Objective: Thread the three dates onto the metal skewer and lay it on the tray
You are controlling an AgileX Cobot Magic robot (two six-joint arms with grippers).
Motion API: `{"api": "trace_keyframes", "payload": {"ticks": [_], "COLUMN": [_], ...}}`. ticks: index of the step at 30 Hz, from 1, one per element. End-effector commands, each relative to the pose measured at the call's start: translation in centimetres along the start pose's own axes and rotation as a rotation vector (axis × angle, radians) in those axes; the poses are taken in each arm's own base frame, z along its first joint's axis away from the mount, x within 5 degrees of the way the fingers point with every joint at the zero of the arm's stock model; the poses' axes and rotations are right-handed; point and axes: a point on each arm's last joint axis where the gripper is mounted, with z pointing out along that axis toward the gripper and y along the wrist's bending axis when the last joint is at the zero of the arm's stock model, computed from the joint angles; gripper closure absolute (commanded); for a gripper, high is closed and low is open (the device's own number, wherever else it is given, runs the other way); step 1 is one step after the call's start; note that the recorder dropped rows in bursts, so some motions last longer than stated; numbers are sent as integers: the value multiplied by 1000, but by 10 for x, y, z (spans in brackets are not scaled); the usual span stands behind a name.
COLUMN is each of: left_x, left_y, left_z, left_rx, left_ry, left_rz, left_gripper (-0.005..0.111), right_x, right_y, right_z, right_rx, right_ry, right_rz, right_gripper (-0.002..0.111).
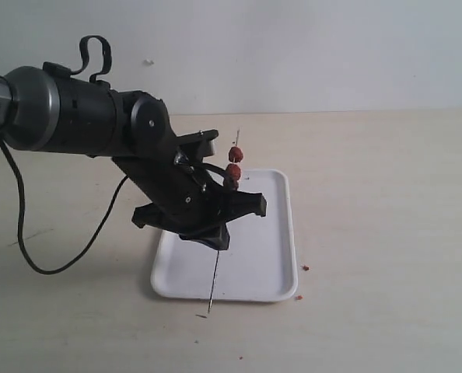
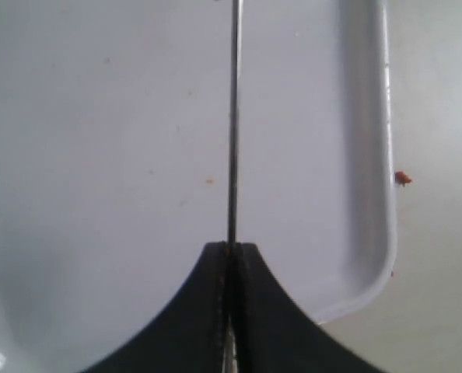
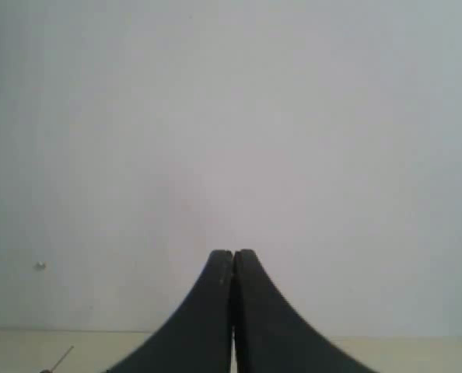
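Note:
The white tray (image 1: 270, 264) (image 2: 99, 116) lies on the beige table. Above it my left gripper (image 1: 218, 242) (image 2: 231, 247) is shut on the thin metal skewer (image 1: 212, 287) (image 2: 234, 116), which slants over the tray. The skewer's lower end pokes past the tray's front rim. Three reddish-brown dates (image 1: 234, 165) sit in a row on its raised far end, and the arm partly hides the lowest one. In the right wrist view my right gripper (image 3: 233, 252) is shut on nothing and faces a blank wall. It is out of the exterior view.
Small red-brown crumbs (image 1: 305, 268) (image 2: 403, 178) lie on the table by the tray's front right corner. A black cable (image 1: 29, 249) loops over the table at the left. The left arm's bulky body (image 1: 83, 113) hangs over the tray's back left.

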Motion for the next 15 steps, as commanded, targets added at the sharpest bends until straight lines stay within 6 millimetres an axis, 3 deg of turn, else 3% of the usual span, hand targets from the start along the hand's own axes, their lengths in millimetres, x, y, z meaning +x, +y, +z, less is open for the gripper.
{"api": "trace_keyframes", "payload": {"ticks": [1, 15], "left_x": [-4, -18], "left_y": [-6, -9], "left_z": [-5, 20], "left_rx": [12, 15], "left_ry": [-12, 14], "left_rz": [0, -53], "left_gripper": [107, 107], "right_x": [-3, -1], "right_y": [1, 1], "right_z": [-3, -3], "right_rx": [-8, -8], "right_ry": [-35, -16], "right_rz": [-12, 1], "right_gripper": [108, 108]}}
